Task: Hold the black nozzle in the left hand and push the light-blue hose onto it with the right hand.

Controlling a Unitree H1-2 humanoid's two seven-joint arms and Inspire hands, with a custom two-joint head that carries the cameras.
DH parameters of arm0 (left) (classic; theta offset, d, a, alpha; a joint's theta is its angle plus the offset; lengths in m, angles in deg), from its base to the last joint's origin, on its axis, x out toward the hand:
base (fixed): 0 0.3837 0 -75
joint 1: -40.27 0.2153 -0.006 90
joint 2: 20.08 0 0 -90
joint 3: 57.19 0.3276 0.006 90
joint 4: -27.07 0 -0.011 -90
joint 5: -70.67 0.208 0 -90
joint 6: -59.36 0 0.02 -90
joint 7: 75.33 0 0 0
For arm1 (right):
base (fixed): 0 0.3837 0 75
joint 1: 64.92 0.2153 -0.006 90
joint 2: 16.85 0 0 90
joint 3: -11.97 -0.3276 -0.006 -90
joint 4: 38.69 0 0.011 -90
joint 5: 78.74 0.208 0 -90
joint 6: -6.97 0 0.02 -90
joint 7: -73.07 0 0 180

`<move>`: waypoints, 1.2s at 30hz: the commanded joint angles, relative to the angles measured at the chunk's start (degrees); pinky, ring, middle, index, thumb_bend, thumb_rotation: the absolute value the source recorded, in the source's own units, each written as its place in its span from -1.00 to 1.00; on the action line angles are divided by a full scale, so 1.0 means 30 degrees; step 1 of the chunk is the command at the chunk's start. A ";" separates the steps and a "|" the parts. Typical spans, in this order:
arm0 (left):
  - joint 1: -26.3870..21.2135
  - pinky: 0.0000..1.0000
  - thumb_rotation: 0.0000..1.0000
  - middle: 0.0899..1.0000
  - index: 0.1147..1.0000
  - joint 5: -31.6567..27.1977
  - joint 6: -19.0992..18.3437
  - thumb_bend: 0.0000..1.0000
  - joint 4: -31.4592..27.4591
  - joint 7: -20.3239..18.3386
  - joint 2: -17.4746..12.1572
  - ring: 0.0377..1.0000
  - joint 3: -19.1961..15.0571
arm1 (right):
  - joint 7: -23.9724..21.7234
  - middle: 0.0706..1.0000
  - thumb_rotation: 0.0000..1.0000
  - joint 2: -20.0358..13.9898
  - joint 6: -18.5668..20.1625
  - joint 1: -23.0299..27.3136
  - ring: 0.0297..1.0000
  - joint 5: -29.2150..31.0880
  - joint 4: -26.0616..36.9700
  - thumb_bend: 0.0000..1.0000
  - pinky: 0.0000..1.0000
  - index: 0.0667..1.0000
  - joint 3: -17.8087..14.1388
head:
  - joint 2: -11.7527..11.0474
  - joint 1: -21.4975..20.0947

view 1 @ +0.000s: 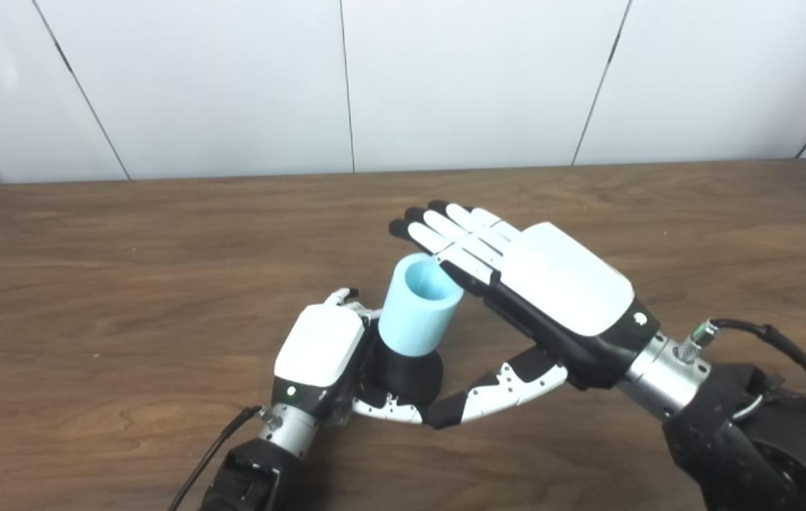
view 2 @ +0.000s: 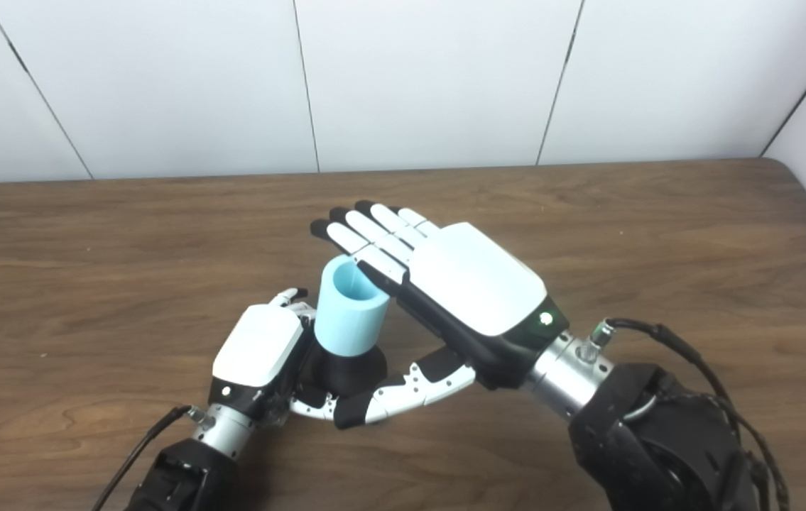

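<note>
Seen from two head cameras side by side, angled down and forward, close over the brown worktop (view 1: 161, 234) toward the white wall (view 2: 417, 78), sharing nearly the whole scene.

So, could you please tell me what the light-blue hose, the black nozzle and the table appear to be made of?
The light-blue hose looks like matte plastic or rubber: a thick, even wall, uniform colour and no shine; which of the two I cannot tell. The black nozzle, gripped by the left hand, looks like matte black plastic with faint ridges, possibly 3D-printed. The table shows dark wood grain, perhaps a laminate.
</note>
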 commanded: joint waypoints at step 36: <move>0.0281 0.73 -1.00 -0.14 -0.14 0.0199 -0.0200 0.05 0.0491 -0.1518 0.0149 0.24 0.0519 | -0.1060 1.00 0.94 0.0179 -0.1480 -0.1500 1.00 -0.1132 -0.1733 0.62 0.91 0.94 0.1159 | 0.0030 0.0241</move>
